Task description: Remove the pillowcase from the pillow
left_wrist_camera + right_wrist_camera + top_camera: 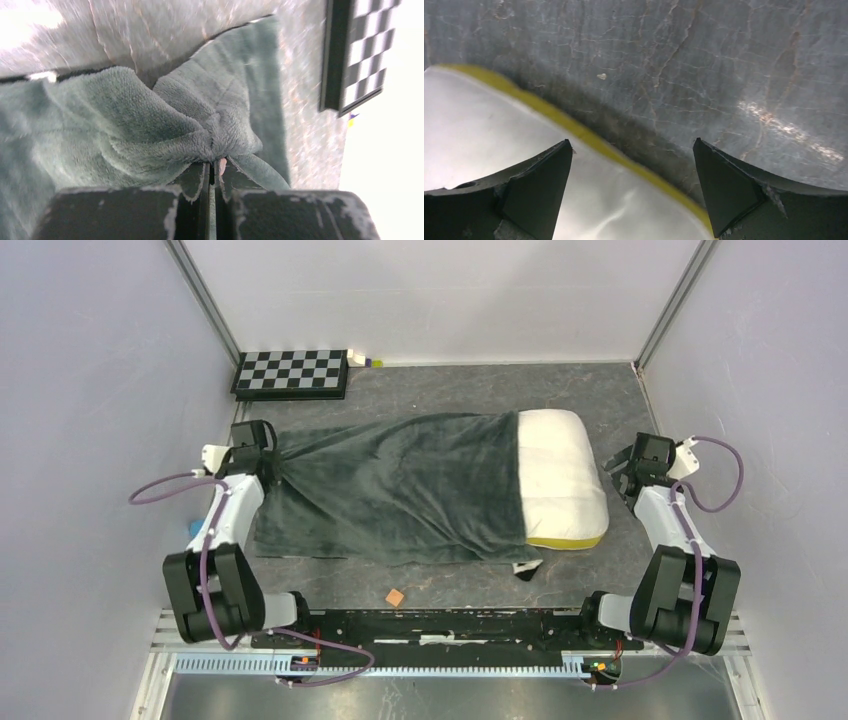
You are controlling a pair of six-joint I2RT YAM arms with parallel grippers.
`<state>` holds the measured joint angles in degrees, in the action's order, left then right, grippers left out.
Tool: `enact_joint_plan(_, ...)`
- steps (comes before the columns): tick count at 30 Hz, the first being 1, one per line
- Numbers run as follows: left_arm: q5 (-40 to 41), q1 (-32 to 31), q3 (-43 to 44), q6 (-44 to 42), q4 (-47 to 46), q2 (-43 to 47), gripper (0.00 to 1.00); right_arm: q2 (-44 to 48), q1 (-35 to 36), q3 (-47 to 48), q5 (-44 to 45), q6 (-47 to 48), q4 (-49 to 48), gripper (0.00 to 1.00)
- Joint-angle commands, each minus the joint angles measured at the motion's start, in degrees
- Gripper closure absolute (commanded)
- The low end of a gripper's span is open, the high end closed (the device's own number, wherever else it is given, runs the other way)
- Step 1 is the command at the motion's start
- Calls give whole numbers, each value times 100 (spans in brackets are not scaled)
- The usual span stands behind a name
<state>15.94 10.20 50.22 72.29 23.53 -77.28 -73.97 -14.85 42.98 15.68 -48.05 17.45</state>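
My left pincer [212,169] pinches the pillowcase [400,490] at its closed end, mid-pull. The pillow [560,475] lies half out on the tabletop [450,390]. Next, my spread right pincer [631,145] should pin its yellow edge.

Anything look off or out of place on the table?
Two small things. An orange scrap lies loose on the table in front of the pillowcase. At the pillowcase's near edge, a black-and-white corner pokes out from under it. Nothing looks spilled or damaged.
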Motion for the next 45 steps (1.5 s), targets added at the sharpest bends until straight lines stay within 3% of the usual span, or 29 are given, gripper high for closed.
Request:
enact_joint_plan(1,1171,149,381,-14,128,714,98,156,-13,-7,364,240,161,2)
enact_joint_plan(5,393,31,594,-576,-191,902,98,232,10,35,-477,1133,-367,2)
enact_joint_plan(10,163,-339,744,-972,-217,1117,98,930,227,-589,-2757,2407,-2441,2)
enact_joint_plan(13,41,-405,706,-1057,-314,1196,98,864,529,-488,-3222,2793,-2538,2)
enact_joint_plan(18,-535,-422,673,-1114,-613,1119,98,-71,1282,337,-2963,3674,-1460,2)
enact_joint_plan(26,-565,-444,734,-1192,-606,1157,98,-514,1392,74,-2023,3851,-1422,2)
enact_joint_plan(33,-672,-481,792,-1077,-604,1042,98,-1180,1431,-274,-3294,3700,-2034,1)
enact_joint_plan(34,-665,-482,804,-1071,-604,1037,98,-1135,1427,-344,-3214,3643,-2111,10)
enact_joint_plan(35,-605,-476,821,-1064,-576,1045,98,-1042,1411,-372,-3032,3590,-2150,26)
enact_joint_plan(37,-171,-471,914,-913,-339,1070,98,-834,1298,-333,-2667,3421,-2115,75)
enact_joint_plan(38,69,-456,987,-856,-173,1081,98,-724,1158,-248,-2560,3334,-2040,92)
enact_joint_plan(39,307,-430,1115,-844,-50,1070,98,-595,1034,-134,-2524,3259,-1979,100)
enact_joint_plan(45,544,-330,2226,-876,675,732,98,-224,290,867,-2079,3115,-1415,100)
